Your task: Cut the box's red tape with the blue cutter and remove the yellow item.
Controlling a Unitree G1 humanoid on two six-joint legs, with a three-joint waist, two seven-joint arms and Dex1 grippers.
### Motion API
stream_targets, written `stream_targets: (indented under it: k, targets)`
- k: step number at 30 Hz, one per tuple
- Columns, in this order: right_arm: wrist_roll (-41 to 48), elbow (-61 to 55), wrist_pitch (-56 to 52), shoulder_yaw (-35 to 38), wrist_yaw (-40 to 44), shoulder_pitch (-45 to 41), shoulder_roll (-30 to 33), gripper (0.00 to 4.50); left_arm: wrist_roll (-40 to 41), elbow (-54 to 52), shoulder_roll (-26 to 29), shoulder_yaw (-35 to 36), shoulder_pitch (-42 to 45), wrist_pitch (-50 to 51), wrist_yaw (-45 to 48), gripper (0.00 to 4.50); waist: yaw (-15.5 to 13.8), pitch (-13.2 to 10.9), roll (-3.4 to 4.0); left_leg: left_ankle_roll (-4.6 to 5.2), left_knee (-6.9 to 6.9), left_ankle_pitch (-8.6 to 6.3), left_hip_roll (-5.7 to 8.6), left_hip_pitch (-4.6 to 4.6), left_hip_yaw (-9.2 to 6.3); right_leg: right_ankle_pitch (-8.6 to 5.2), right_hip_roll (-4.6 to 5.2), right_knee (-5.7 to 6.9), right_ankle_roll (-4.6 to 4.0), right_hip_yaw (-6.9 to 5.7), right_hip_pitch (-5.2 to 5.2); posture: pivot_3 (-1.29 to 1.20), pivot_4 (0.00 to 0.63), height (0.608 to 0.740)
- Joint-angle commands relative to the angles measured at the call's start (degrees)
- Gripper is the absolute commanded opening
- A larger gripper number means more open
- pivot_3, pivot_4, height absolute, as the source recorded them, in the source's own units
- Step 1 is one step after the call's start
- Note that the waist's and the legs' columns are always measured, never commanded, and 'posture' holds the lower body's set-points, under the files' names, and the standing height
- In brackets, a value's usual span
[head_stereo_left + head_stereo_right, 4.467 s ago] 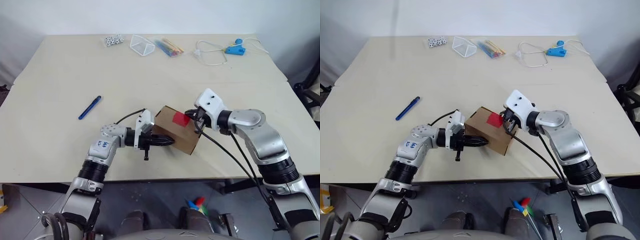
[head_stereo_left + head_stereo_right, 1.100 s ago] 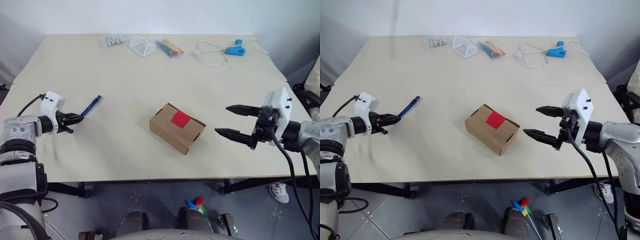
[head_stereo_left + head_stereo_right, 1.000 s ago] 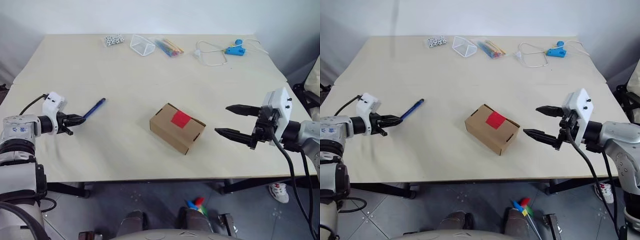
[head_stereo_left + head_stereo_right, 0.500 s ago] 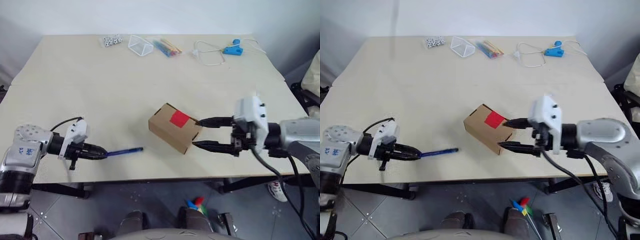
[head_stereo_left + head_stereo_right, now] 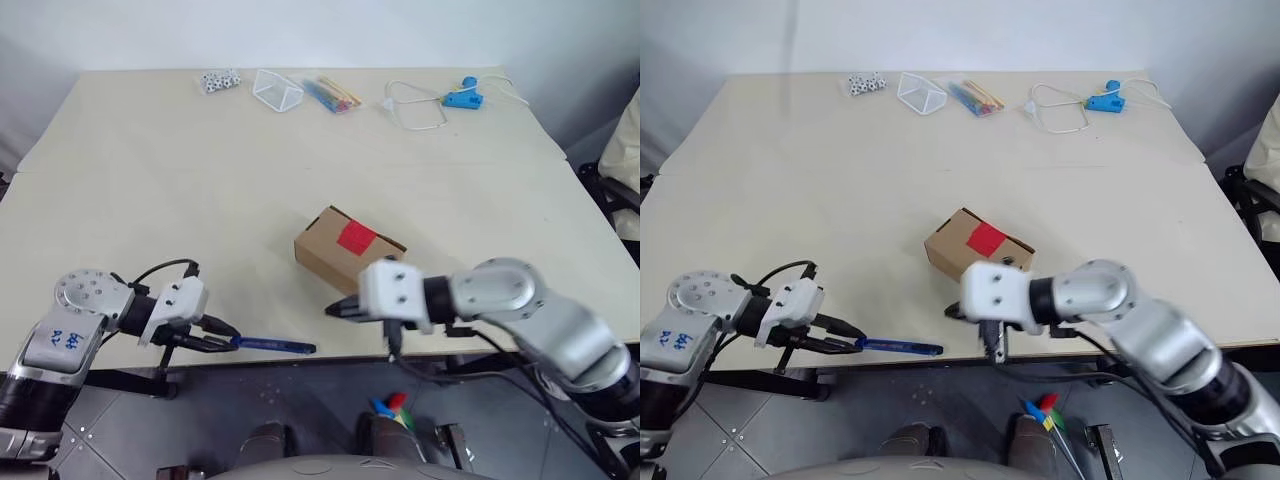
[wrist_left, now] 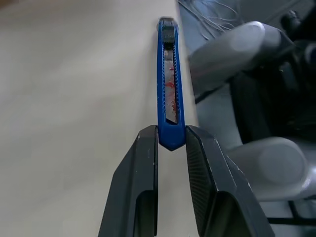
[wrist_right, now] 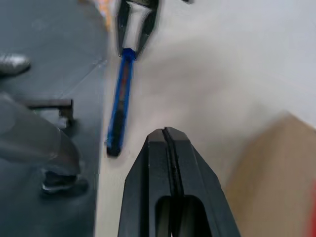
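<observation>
The brown box (image 5: 338, 256) sits near the table's front middle, with the red tape (image 5: 355, 237) on its top. My left gripper (image 5: 226, 341) is shut on one end of the blue cutter (image 5: 272, 346), which points right along the table's front edge, left of the box. In the left wrist view the cutter (image 6: 169, 84) sticks out from between the fingers (image 6: 143, 168). My right gripper (image 5: 332, 311) is shut and empty, just in front of the box's near-left side, its tip close to the cutter's free end (image 7: 120, 98). The yellow item is hidden.
Along the far edge lie white dice (image 5: 218, 80), a clear triangular container (image 5: 277, 90), coloured sticks (image 5: 331, 93), a white cable (image 5: 415, 108) and a light-blue gadget (image 5: 462, 97). The table's front edge (image 5: 460, 352) runs right beside both grippers.
My left arm carried the cutter from the table's left side to the front edge near the box. My right gripper swung left from the box's right side and closed.
</observation>
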State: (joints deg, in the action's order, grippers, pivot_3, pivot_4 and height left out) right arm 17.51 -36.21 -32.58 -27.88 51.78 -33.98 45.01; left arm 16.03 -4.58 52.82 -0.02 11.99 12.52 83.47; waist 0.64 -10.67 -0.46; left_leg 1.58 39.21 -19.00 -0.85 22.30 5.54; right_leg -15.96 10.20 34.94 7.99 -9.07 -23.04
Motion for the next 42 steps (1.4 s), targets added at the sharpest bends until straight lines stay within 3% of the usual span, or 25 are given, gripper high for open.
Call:
stream_targets:
  k: [1, 8, 18, 42]
  targets:
    - [-6.01, 1.15, 5.26, -2.9, 0.46, -0.51, -2.17, 0.02, 0.55, -2.44, 1.5, 1.62, -2.32, -1.22, -1.01, 0.79, -0.04, 0.0, 0.0, 0.0, 0.0, 0.0, 0.01, 0.01, 0.01, 0.0, 0.01, 0.0, 0.0, 0.0, -0.01, 0.0, 0.15, 0.74]
    - [-11.99, 4.82, 9.18, -7.95, 2.37, 0.09, -7.43, 0.02, -1.8, -1.83, 0.29, 2.63, -5.52, -5.92, -6.61, 0.79, -0.45, 0.0, 0.0, 0.0, 0.03, 0.0, 0.01, 0.01, 0.0, 0.0, 0.01, 0.0, 0.0, 0.0, 0.01, 0.0, 0.15, 0.74]
    - [-15.53, 8.92, 11.53, -7.58, 4.64, -0.29, -10.86, 0.02, -3.21, -0.55, -1.84, 2.56, -6.64, -7.43, -14.51, 0.79, -0.52, 0.01, 0.0, 0.0, 0.03, 0.01, 0.01, -0.01, -0.01, 0.0, 0.01, 0.05, 0.0, 0.0, 0.02, 0.0, 0.15, 0.74]
    - [-25.27, 19.38, 21.26, -9.65, 6.45, 1.89, -14.49, 0.02, -1.63, -1.71, 1.56, 3.09, -10.19, -8.42, -12.79, 0.79, 0.32, 0.01, 0.01, -0.03, -0.02, 0.0, -0.04, -0.08, 0.01, -0.02, -0.03, 0.08, -0.03, 0.0, 0.03, 0.0, 0.15, 0.74]
